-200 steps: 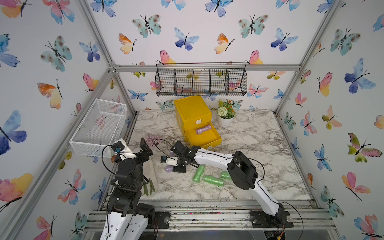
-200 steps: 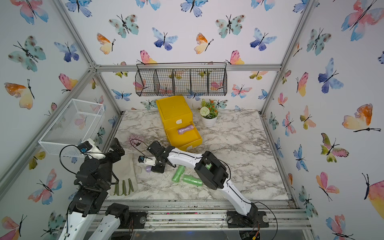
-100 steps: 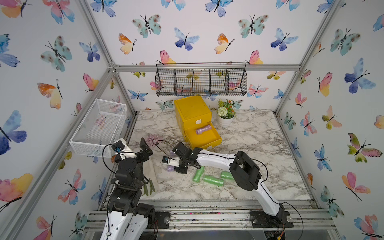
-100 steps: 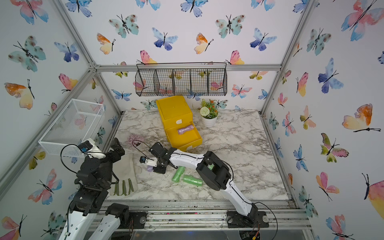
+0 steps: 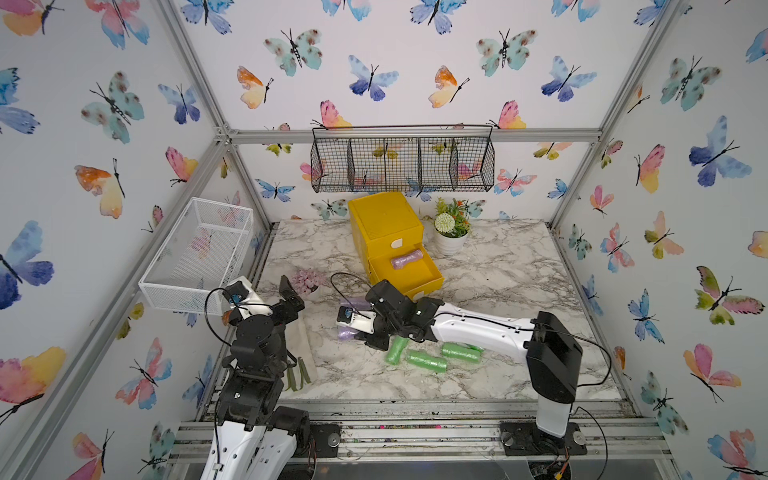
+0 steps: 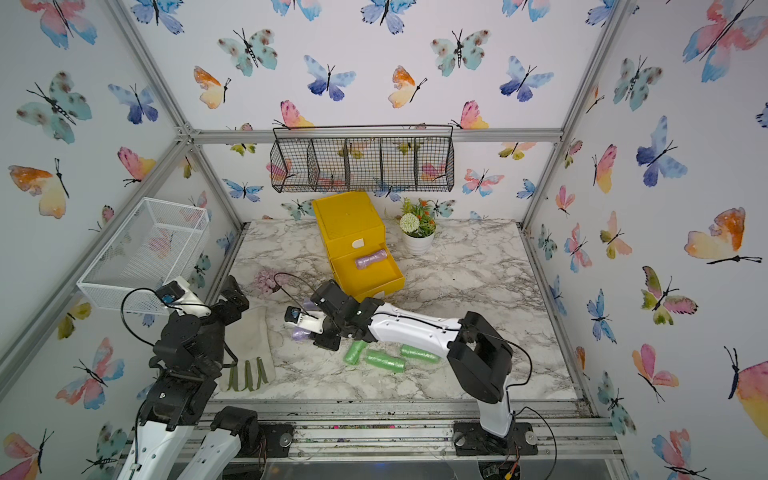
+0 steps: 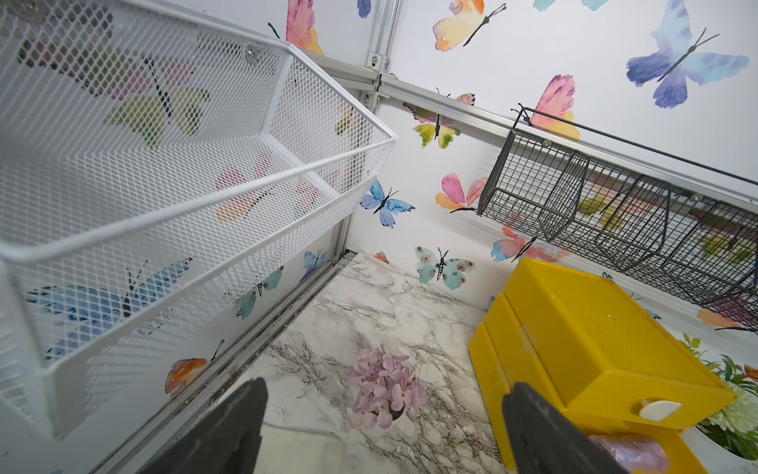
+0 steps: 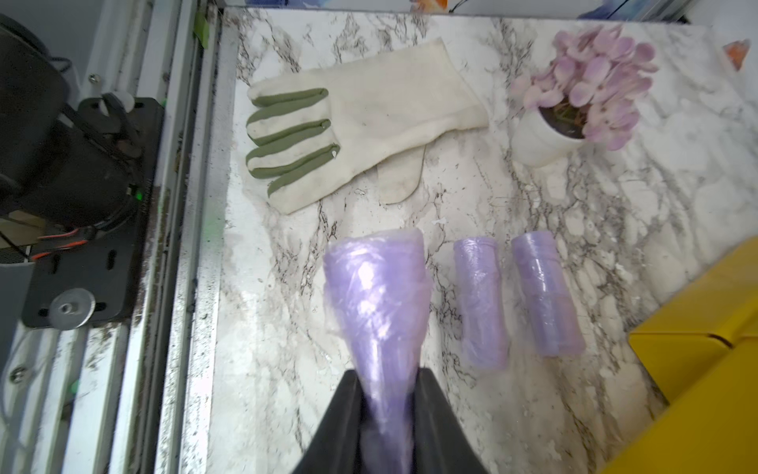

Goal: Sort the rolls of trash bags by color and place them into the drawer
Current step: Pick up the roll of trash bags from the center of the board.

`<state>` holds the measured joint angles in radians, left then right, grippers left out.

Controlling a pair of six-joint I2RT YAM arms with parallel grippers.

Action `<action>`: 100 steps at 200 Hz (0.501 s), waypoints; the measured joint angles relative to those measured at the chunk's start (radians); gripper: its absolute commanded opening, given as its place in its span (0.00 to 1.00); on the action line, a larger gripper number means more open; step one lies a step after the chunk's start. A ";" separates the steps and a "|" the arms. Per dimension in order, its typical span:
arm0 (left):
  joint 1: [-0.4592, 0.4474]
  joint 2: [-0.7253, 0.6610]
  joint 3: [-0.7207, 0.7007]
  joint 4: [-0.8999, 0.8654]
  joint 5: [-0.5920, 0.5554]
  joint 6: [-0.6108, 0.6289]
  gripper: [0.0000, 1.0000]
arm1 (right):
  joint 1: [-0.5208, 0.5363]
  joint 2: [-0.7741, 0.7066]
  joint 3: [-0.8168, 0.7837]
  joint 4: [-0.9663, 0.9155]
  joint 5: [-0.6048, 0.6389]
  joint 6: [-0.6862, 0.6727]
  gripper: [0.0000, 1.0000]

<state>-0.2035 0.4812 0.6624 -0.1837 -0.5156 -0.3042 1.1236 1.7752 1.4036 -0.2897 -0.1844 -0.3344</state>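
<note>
Progress: early. Stowed: one lilac roll (image 5: 406, 258) in the pulled-out middle drawer of the yellow drawer chest (image 5: 384, 224). Clamped in the right end effector (image 8: 387, 375): a second lilac roll (image 8: 375, 295), raised above the tabletop (image 8: 533, 410). Left end effector (image 7: 385, 388) spread wide, empty. Outstanding: two lilac rolls (image 8: 480, 303) beside the held one and at least three green rolls (image 5: 426, 360). Pink rolls not in view, possibly hidden.

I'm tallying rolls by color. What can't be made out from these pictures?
- Top drawer: contents, behind its shut front, every view.
- Green rolls: three show in both top views; the right arm may cover more.
- Loose purple rolls: clear in the right wrist view, mostly under that arm in top views.
- Purple roll in the right tool: gripped end blurred, right wrist view.
- Pink rolls: none visible.
</note>
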 measured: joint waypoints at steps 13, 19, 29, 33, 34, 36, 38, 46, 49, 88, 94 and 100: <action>0.002 0.002 0.000 0.000 0.000 0.000 0.94 | 0.002 -0.073 -0.031 -0.002 0.016 -0.013 0.27; 0.002 0.004 0.000 0.000 0.000 0.000 0.94 | 0.002 -0.103 -0.037 -0.005 0.034 -0.028 0.27; 0.003 0.007 0.000 0.000 0.001 0.000 0.94 | 0.002 -0.142 -0.037 -0.012 0.060 -0.057 0.27; 0.004 0.008 0.000 0.000 0.001 0.000 0.94 | 0.002 -0.156 -0.037 -0.012 0.070 -0.066 0.27; 0.004 0.008 0.000 0.000 0.001 0.000 0.94 | 0.002 -0.160 -0.037 -0.012 0.074 -0.074 0.27; 0.006 0.010 0.000 0.000 0.001 0.000 0.94 | 0.001 -0.167 -0.037 -0.013 0.080 -0.080 0.27; 0.006 0.010 0.000 0.000 0.000 0.000 0.94 | 0.000 -0.172 -0.037 -0.014 0.084 -0.084 0.27; 0.008 0.012 0.000 0.000 0.001 0.000 0.94 | -0.005 -0.192 -0.035 -0.018 0.103 -0.113 0.26; 0.008 0.013 0.000 0.000 0.001 0.000 0.94 | -0.008 -0.199 -0.034 -0.020 0.109 -0.125 0.26; 0.013 0.015 0.000 0.000 0.000 0.000 0.94 | -0.097 -0.206 0.016 -0.067 0.158 -0.270 0.25; 0.013 0.015 0.000 0.000 0.000 0.000 0.94 | -0.114 -0.203 0.029 -0.076 0.166 -0.293 0.24; 0.013 0.015 0.000 0.000 0.000 0.000 0.94 | -0.135 -0.199 0.045 -0.086 0.171 -0.317 0.24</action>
<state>-0.1905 0.4965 0.6624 -0.1837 -0.5152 -0.3042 0.9890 1.5764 1.4483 -0.3756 -0.0135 -0.6514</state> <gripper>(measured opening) 0.943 0.246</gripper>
